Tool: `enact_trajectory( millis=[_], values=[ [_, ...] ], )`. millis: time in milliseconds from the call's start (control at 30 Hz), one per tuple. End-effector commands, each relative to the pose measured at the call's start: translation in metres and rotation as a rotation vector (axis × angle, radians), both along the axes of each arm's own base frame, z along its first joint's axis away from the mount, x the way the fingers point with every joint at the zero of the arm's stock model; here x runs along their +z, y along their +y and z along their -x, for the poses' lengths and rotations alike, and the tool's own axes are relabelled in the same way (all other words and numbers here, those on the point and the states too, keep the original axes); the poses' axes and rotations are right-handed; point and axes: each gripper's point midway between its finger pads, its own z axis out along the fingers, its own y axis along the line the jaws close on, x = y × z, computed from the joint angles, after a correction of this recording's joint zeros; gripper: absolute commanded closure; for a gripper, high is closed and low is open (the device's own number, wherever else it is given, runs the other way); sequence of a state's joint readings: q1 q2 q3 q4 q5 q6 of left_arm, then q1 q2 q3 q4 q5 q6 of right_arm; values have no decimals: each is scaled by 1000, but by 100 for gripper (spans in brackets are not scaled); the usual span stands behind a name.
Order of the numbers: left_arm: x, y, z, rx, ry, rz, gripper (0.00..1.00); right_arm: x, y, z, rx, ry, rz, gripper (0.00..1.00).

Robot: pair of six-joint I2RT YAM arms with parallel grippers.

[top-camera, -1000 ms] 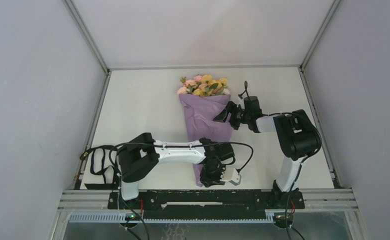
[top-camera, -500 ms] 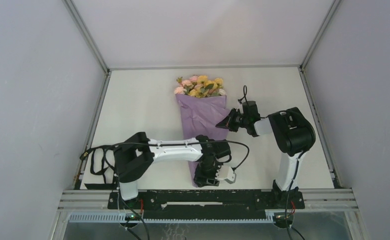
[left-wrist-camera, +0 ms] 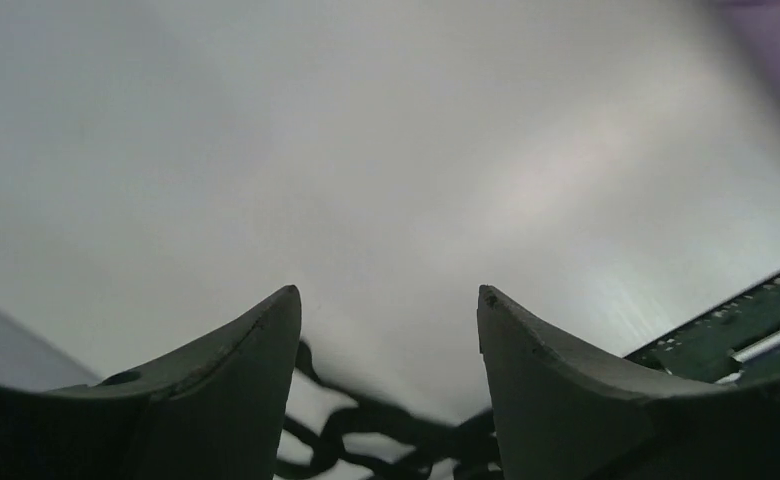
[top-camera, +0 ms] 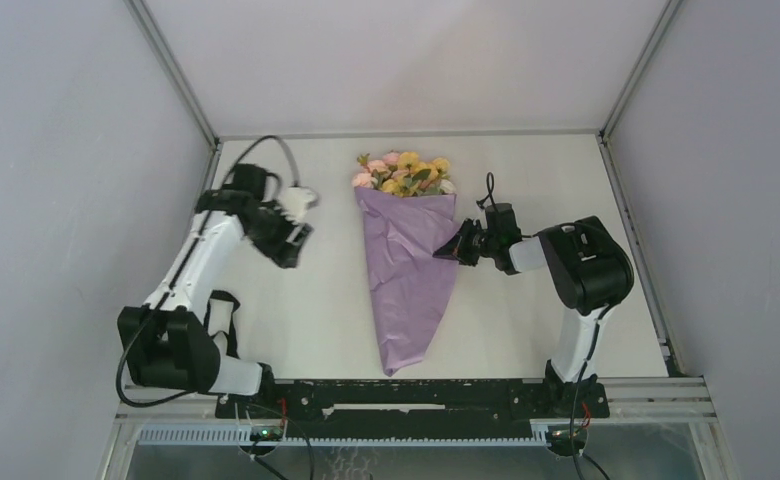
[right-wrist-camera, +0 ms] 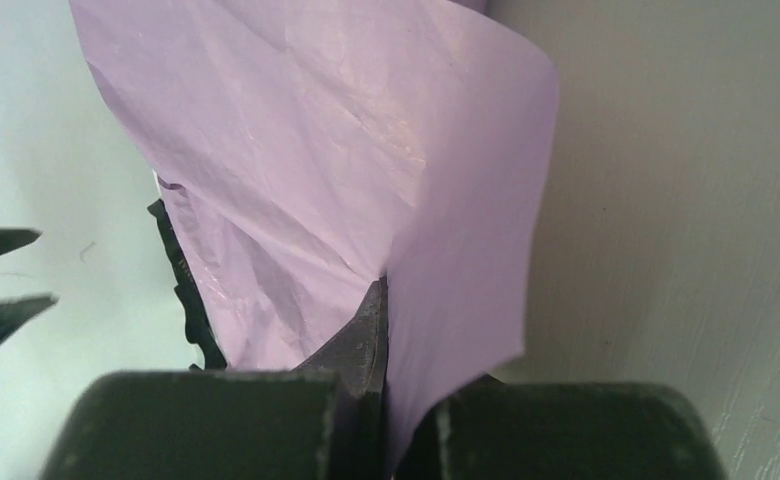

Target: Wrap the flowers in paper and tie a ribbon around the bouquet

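The bouquet lies in the middle of the table, with pink, yellow and white flowers (top-camera: 403, 172) at the far end of a lilac paper (top-camera: 409, 270) cone that tapers toward me. My right gripper (top-camera: 453, 245) is shut on the cone's right edge. Up close, the paper (right-wrist-camera: 366, 150) folds over the pinching jaws of the right gripper (right-wrist-camera: 383, 290) and hides one finger. My left gripper (top-camera: 291, 235) hangs open at the far left, well clear of the cone. Nothing sits between the jaws of the left gripper (left-wrist-camera: 388, 292). Blurred black loops, likely the ribbon (left-wrist-camera: 386, 432), show below it. A ribbon (top-camera: 224, 315) loop peeks out by the left arm.
The left arm's lower link and base (top-camera: 171, 350) stand over the front left corner. A metal rail (top-camera: 416, 392) runs along the near edge. Grey walls (top-camera: 76, 200) enclose the table on the left, back and right.
My left arm let go of the cone's narrow tip and swung up to the far left, opening wider. The right gripper shut on the paper's right edge and stays there.
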State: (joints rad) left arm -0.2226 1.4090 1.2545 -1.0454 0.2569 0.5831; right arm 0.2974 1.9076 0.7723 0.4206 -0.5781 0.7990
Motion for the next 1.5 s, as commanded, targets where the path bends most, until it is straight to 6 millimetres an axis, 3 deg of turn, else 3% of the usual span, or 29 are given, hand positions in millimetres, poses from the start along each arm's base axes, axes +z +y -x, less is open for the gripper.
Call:
enact_trajectory(
  millis=[0, 67, 167, 300, 400, 633, 700, 767, 833, 867, 967, 1100, 1233, 1367, 1400, 1467],
  values=[
    [-37, 113, 20, 393, 112, -109, 30, 8, 2, 4, 27, -39, 22, 100],
    [-57, 148, 30, 522, 167, -115, 31, 10, 3, 5, 33, -42, 21, 100],
    [-87, 167, 52, 611, 272, -74, 32, 10, 3, 6, 37, -43, 27, 100],
    [-120, 163, 71, 627, 360, -33, 32, 9, 2, 9, 47, -37, 49, 100],
    [-137, 167, 72, 650, 370, -52, 32, 12, 1, 11, 50, -40, 57, 100],
    [-139, 174, 63, 676, 365, -43, 45, 20, -3, 10, 46, -58, 74, 100],
    [-139, 176, 61, 674, 364, -50, 55, 20, -3, 11, 48, -60, 74, 100],
    [-139, 177, 58, 673, 365, -51, 73, 21, -3, 11, 52, -62, 73, 100],
    [-138, 177, 56, 668, 362, -44, 98, 23, -3, 11, 55, -64, 68, 100],
    [-135, 174, 54, 660, 359, -27, 100, 23, -3, 11, 56, -65, 66, 100],
    [-108, 146, 47, 588, 336, 127, 100, 28, -6, 8, 52, -74, 53, 100],
    [-33, 90, 32, 384, 226, 240, 100, 27, -19, 1, 17, -68, 52, 100],
    [56, 29, 30, 114, 20, 242, 100, 28, -34, -3, -8, -68, 73, 100],
    [151, -24, 42, -93, -238, 316, 100, 35, -50, -10, -47, -81, 78, 100],
    [163, -34, 48, -140, -275, 328, 100, 37, -55, -12, -60, -81, 73, 100],
    [162, -49, 61, -248, -287, 323, 100, 43, -62, -17, -82, -87, 59, 100]
  ],
)
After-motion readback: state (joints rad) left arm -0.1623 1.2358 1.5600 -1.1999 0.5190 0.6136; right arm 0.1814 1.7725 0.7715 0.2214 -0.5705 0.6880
